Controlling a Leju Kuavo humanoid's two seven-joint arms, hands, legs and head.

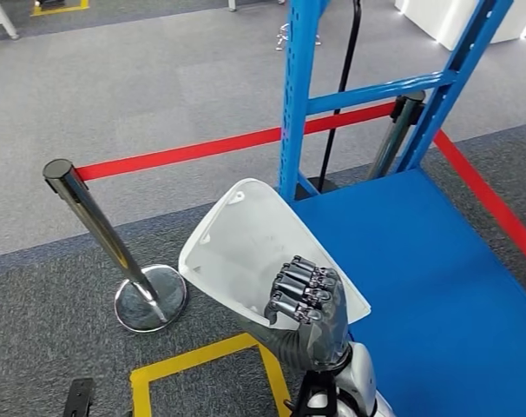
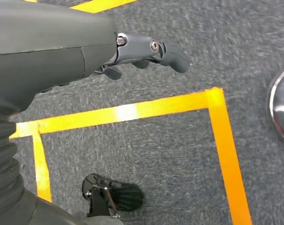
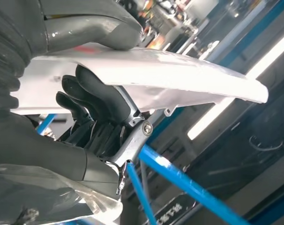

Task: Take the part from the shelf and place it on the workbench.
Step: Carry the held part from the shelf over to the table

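The part (image 1: 247,243) is a white, flat, shield-shaped plastic panel, and my right hand (image 1: 309,308) grips its near edge. It hangs tilted in the air just left of the blue shelf board (image 1: 430,287), partly over the board's front-left corner. In the right wrist view the part (image 3: 168,70) lies across my right hand, the thumb on one face and the dark fingers (image 3: 98,103) on the other. My left hand (image 2: 140,54) hangs over grey carpet with its fingers loosely apart and nothing in it.
A blue shelf upright (image 1: 294,95) rises just behind the part. A chrome stanchion (image 1: 96,226) leans on its round base (image 1: 150,298) to the left. A red barrier belt runs from its top, and yellow floor tape (image 1: 201,356) marks a square near my feet.
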